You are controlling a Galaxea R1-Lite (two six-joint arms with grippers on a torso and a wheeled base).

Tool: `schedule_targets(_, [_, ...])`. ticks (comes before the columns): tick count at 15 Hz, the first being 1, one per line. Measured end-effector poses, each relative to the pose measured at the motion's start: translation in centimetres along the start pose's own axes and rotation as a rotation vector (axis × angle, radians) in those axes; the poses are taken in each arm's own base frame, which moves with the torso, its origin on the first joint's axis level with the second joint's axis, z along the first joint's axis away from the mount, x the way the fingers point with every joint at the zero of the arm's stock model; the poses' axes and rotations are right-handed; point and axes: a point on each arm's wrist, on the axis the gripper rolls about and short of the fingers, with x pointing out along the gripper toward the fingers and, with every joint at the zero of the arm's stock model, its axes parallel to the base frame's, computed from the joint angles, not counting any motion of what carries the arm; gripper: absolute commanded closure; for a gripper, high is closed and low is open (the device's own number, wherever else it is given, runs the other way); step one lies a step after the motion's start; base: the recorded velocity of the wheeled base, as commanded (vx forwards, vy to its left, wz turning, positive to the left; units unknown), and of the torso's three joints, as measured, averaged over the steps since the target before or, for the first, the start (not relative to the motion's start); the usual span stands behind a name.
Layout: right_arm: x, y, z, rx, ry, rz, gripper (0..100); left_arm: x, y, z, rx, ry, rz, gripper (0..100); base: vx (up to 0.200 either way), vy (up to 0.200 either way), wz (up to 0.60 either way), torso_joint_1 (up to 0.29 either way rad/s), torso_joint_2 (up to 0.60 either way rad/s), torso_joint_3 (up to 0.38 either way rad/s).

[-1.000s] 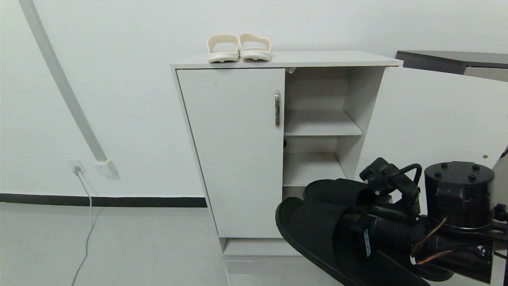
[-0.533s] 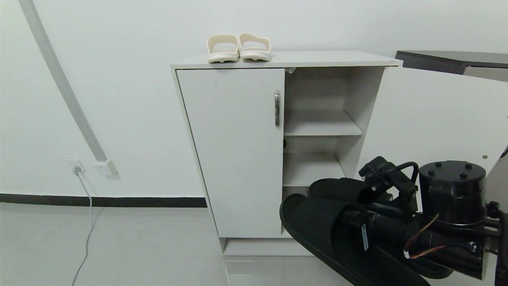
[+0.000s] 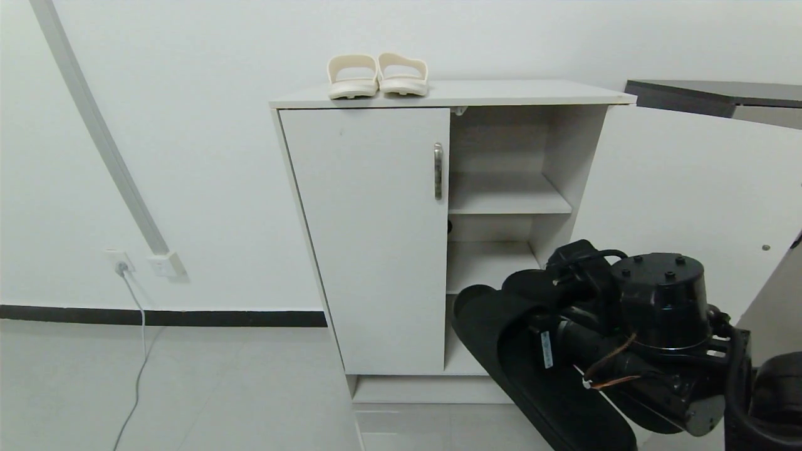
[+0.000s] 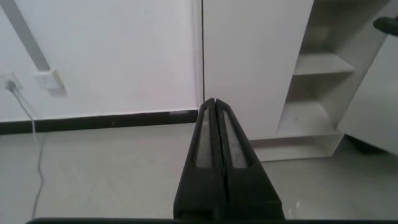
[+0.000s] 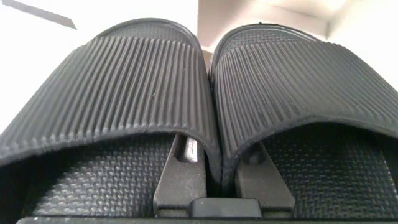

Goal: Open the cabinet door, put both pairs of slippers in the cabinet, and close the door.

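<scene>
Against the white wall the cabinet (image 3: 366, 250) stands open, and your right end effector (image 5: 219, 177), clamped on the black slippers (image 3: 520, 341), has swung them leftward to its lower opening, so insertion likely comes next.

holds the right tool (image 5: 219, 169) out low on the right, on a forearm stretched forward, with one of its fingers (image 5: 179, 171) tucked under each strap of the black slippers (image 3: 501, 332), pinching the pair together. carries the left tool (image 4: 214, 134) free in the air, tips pressed flat together, aimed forward and down.
</scene>
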Motion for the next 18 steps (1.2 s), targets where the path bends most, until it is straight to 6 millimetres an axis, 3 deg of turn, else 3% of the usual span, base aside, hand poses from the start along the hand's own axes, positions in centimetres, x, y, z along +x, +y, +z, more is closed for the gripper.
schedule_targets(2, [0.6, 0.3, 0.4, 0.015, -0.037, -0.018, 100, 0.0, 0.0, 0.0, 0.032, 0.001, 0.0, 100, 0.0, 0.0, 0.0, 0.0, 0.0, 0.0])
schedule_targets(5, [1.7, 0.5, 0.7, 0.026, -0.072, -0.134, 100, 0.0, 0.5, -0.3, 0.097, 0.045, 0.208, 100, 0.0, 0.0, 0.0, 0.0, 0.0, 0.0])
schedule_targets(10, [5.2, 1.4, 0.6, 0.089, -0.12, -0.298, 100, -0.1, 0.4, -0.5, 0.066, 0.03, -0.041, 100, 0.0, 0.0, 0.0, 0.0, 0.0, 0.0])
schedule_targets(18, [10.0, 2.1, 0.4, 0.171, -0.152, -0.45, 100, -0.6, 0.5, -0.6, -0.005, -0.035, 0.05, 100, 0.0, 0.0, 0.0, 0.0, 0.0, 0.0])
